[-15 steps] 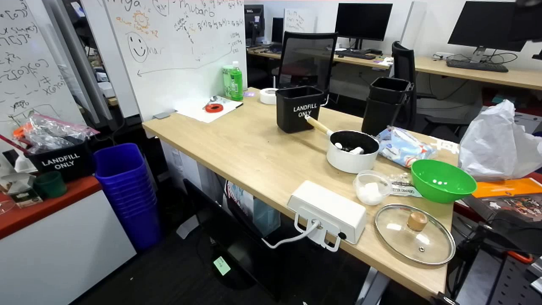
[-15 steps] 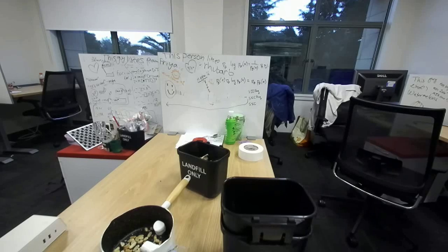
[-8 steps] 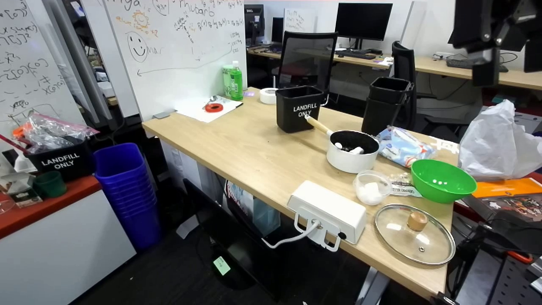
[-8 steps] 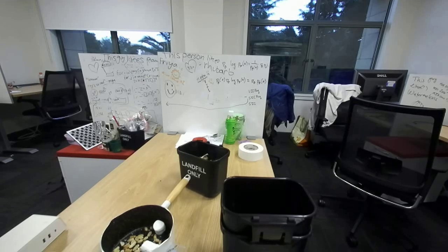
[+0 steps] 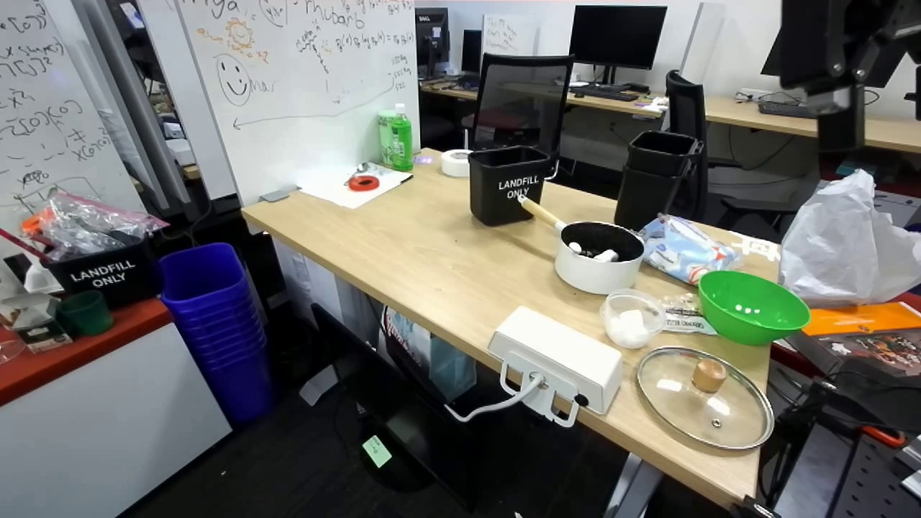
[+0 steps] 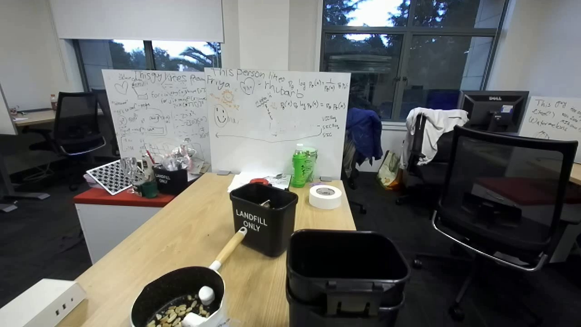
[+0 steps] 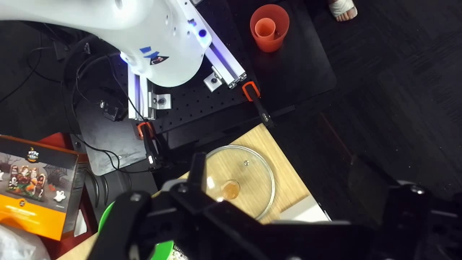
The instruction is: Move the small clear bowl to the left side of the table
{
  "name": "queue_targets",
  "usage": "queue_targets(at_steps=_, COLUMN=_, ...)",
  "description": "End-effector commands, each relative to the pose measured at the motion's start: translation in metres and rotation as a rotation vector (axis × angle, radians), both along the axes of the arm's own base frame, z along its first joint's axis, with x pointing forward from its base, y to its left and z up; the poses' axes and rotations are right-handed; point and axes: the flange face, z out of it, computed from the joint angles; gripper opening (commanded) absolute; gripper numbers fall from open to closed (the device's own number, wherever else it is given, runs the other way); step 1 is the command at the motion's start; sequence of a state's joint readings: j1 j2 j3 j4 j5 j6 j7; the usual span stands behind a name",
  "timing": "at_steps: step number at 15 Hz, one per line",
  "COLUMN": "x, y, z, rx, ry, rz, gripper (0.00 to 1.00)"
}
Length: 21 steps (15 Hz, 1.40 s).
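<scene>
One small clear bowl [image 5: 637,301]: is sitting upright on the crowded end of the tabletop [image 5: 432,237], between the white pot [image 5: 597,277] and the glass lid [image 5: 683,403], just beside the white box [image 5: 554,349]; white stuff [image 5: 629,331] is filling part of it.

Tool [image 7: 276,160]: is hanging well above the lid end, its fingers [image 7: 196,177] standing wide apart, gripping nothing; the bowl is going untouched.

Wrist view: is showing the lid and, past it, the white arm base [image 7: 173,50]; the small clear bowl is not appearing there.

Done so far: nothing, by the look of it; the task is probably waiting at its first approach.

Left to do: lowering, pinching the bowl, lifting, carrying, setting down, letting go. Which edge is counting as left, the pictures are not settling; looking from the arm base down the tabletop, it is probably meaning the white box's edge.

Tabletop: light wood, running from the arm base toward the whiteboard [image 6: 281,150]. A green bowl [image 5: 763,325] is standing near the lid; a blue-and-white packet [image 5: 683,248] is lying just beside the pot.

White pot: in both exterior views, its handle [image 5: 543,214] is pointing toward a black bin [image 5: 496,198] marked LANDFILL ONLY; beige pieces [image 6: 177,313] are lying inside.

Far end: a tape roll [image 6: 325,202], paper [image 5: 327,188] and a green bottle [image 5: 401,146] are keeping near the whiteboard.

Room: office-like. A mesh chair [image 5: 522,101] is standing past the tabletop, monitors [image 5: 619,36] are lining desks behind, blue bins [image 5: 216,316] are standing stacked beside a red-topped cabinet [image 5: 93,410]; windows [image 6: 449,68] are letting in dim light.
</scene>
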State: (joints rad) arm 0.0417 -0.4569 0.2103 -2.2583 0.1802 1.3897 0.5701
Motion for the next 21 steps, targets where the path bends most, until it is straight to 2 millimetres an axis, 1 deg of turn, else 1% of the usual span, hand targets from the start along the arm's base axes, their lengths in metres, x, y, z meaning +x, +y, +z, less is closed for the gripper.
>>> queue_targets(at_steps=1, x=0.003, y=-0.003, z=-0.016, rx=-0.010, ry=0.015, rz=-0.054, gripper=1.00)
queue_targets(at_steps=2, x=0.005, y=-0.006, z=-0.025, rx=-0.023, ry=0.008, rz=-0.094, gripper=1.00)
queue_targets(at_steps=4, x=0.008, y=-0.013, z=-0.053, rx=-0.040, ry=0.031, rz=-0.180, gripper=1.00)
queue_targets(at_steps=6, x=0.009, y=-0.016, z=-0.080, rx=-0.056, ry=0.009, rz=-0.257, gripper=1.00)
queue_targets(at_steps=7, x=0.009, y=-0.014, z=-0.069, rx=-0.059, ry=0.030, rz=-0.190, gripper=1.00)
queue_targets(at_steps=8, x=0.008, y=-0.015, z=-0.078, rx=-0.064, ry=0.037, rz=-0.198, gripper=1.00)
queue_targets(at_steps=12, x=0.009, y=-0.013, z=-0.070, rx=-0.060, ry=0.019, rz=-0.195, gripper=1.00)
queue_targets(at_steps=15, x=0.009, y=-0.013, z=-0.070, rx=-0.060, ry=0.018, rz=-0.194, gripper=1.00)
queue_targets(at_steps=18, x=0.019, y=-0.016, z=-0.086, rx=-0.045, ry=-0.055, rz=-0.283, gripper=1.00)
queue_targets(at_steps=21, x=0.029, y=-0.024, z=-0.113, rx=-0.019, ry=-0.139, rz=-0.395, gripper=1.00)
